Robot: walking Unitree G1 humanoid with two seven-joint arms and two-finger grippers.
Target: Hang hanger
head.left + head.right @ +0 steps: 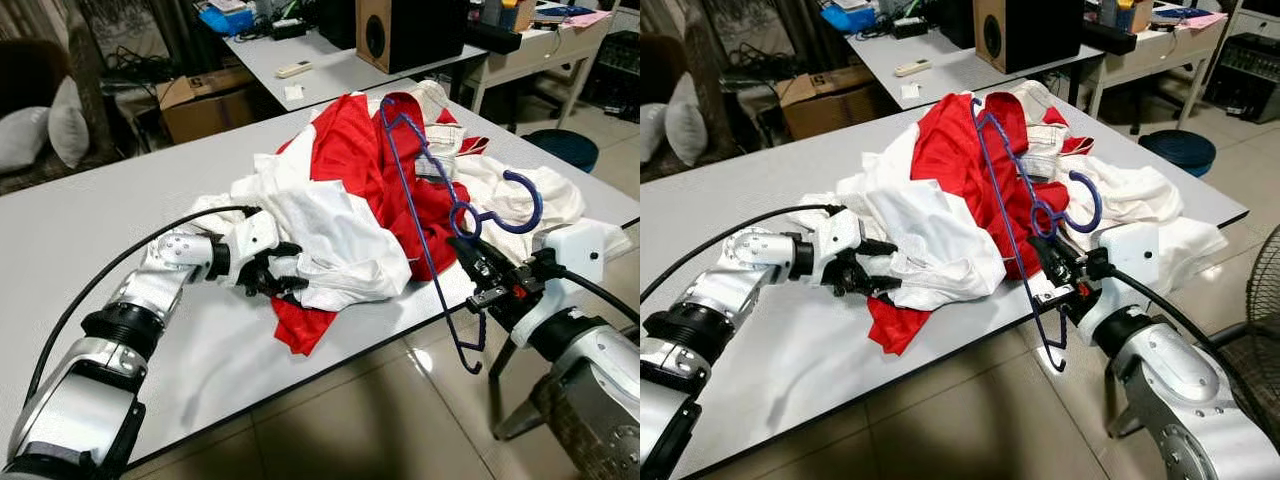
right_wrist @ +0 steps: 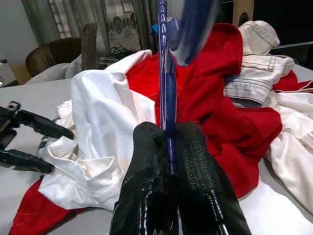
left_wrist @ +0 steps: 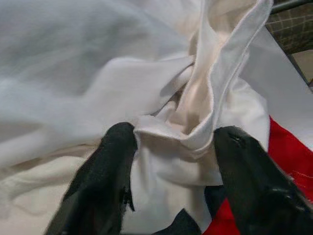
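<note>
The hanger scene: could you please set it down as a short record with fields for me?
hanger: blue wire hanger, held up tilted in front of the clothes, lower end past the table edge
right gripper: fingers shut on the hanger's wire
left gripper: fingers open around a fold of white cloth
clothes: red and white garment pile heaped on the table
table: grey top
background: second table with a speaker box

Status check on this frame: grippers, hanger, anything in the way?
Right gripper shut on the blue hanger, at the table edge. Left gripper open around a fold of white cloth. Hanger is held up in front of the red and white clothes pile, not hung.
</note>
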